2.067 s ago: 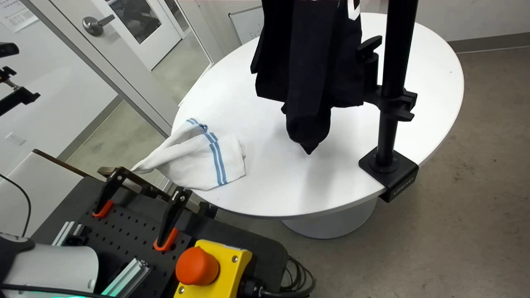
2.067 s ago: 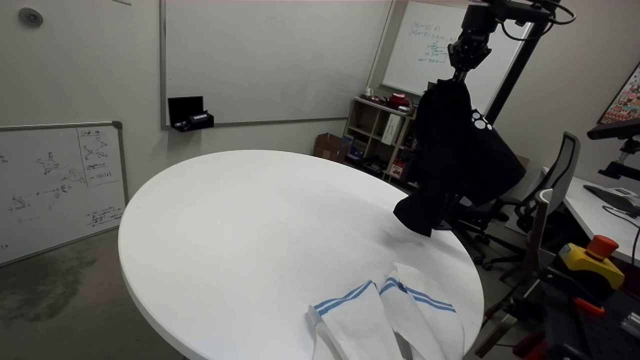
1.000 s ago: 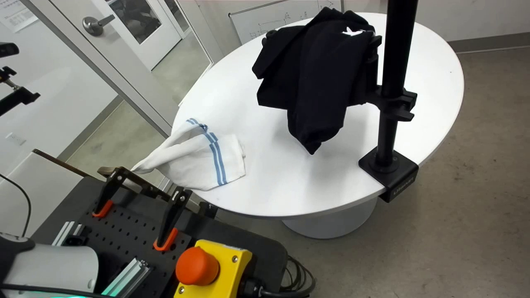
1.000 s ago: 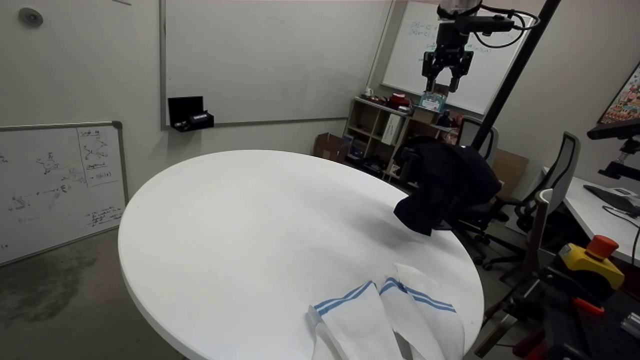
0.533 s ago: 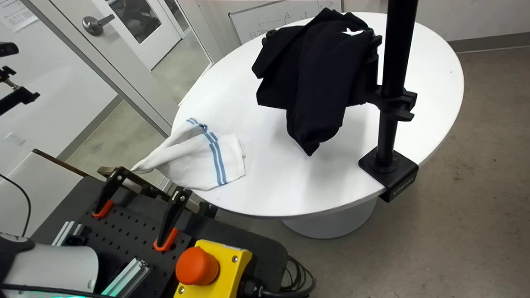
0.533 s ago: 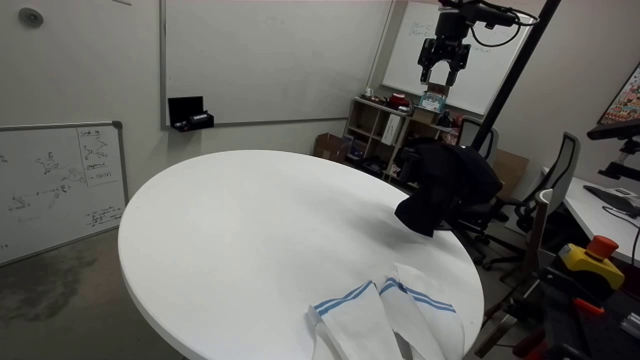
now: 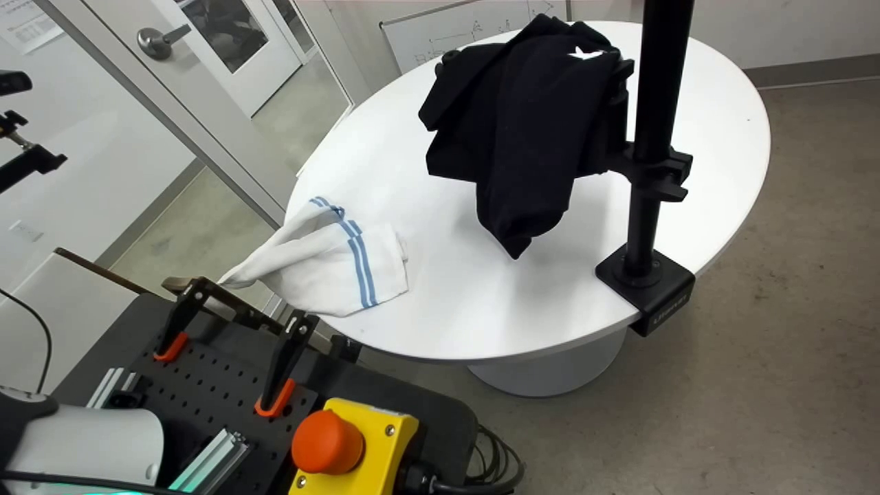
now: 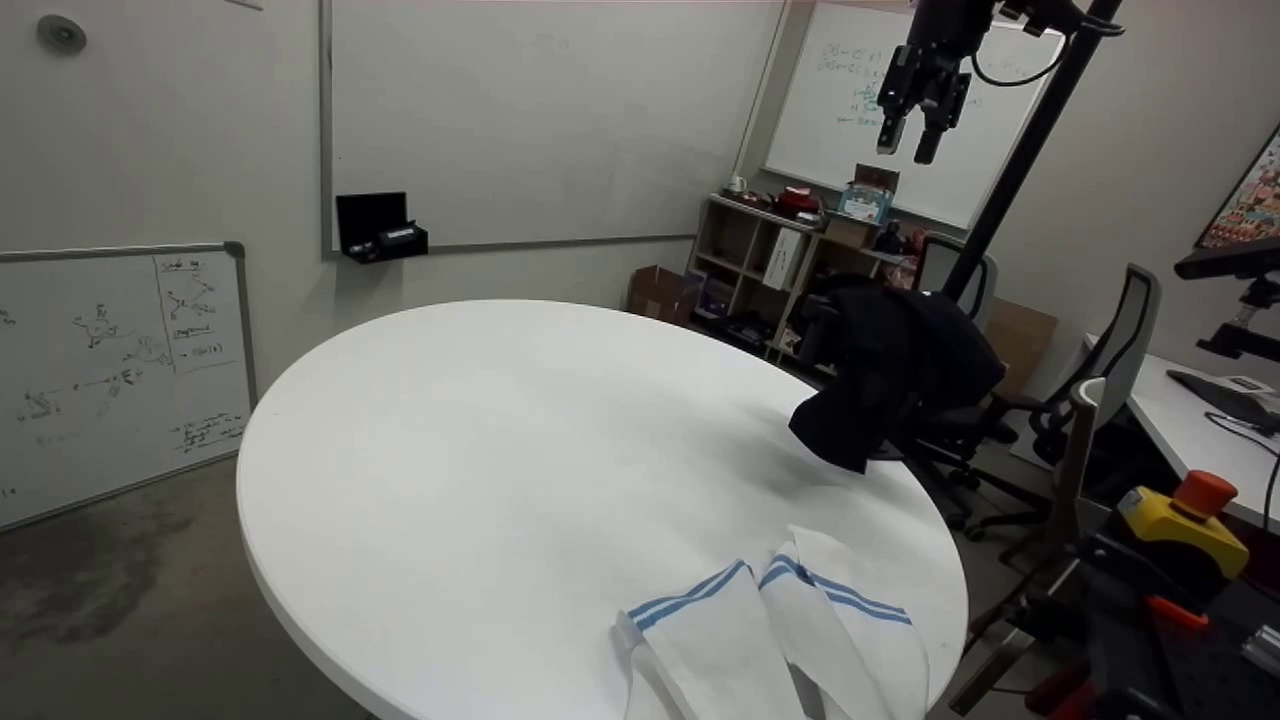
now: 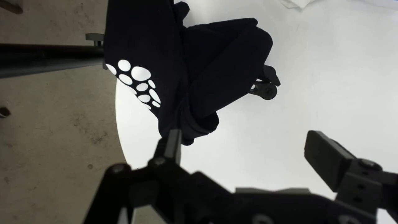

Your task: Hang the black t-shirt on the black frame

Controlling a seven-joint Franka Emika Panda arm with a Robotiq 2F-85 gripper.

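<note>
The black t-shirt (image 7: 529, 124) lies draped in a bunch over the horizontal arm of the black frame (image 7: 663, 82), its lower folds dangling above the table. In the wrist view the shirt (image 9: 224, 62) shows a white dot print, and the rounded tip of the frame's arm (image 9: 266, 91) sticks out beyond the fabric. High above the shirt (image 8: 890, 370), in an exterior view, my gripper (image 8: 907, 145) hangs open and apart from it. Between the widely spread fingers of the gripper (image 9: 244, 135) only table surface shows in the wrist view.
A white cloth with blue stripes (image 7: 344, 268) lies on the round white table (image 7: 447, 323), near its edge. The frame's base clamp (image 7: 646, 285) grips the table rim. A yellow box with a red button (image 7: 354, 447) sits on the dark cart.
About two seconds ago the gripper was shut on the raised shirt top. It has since let go, and the fabric has slumped over the arm. Lately the gripper has shifted and turned above it.
</note>
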